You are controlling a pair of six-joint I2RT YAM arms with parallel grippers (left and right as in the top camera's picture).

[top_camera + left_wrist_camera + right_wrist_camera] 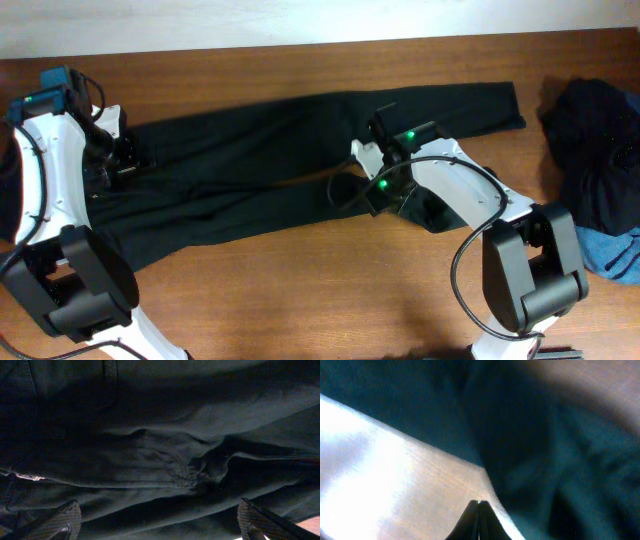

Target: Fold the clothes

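Trousers [260, 150] flat mid-frame, first fold pending | left gripper [160, 521] wide open, empty, over waist | right gripper [479, 510] closed at leg edge, grasp unclear | next I'd grip the leg's end with the right gripper.

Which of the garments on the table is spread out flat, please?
The long black trousers across the middle; the black heap and blue piece lie bunched.
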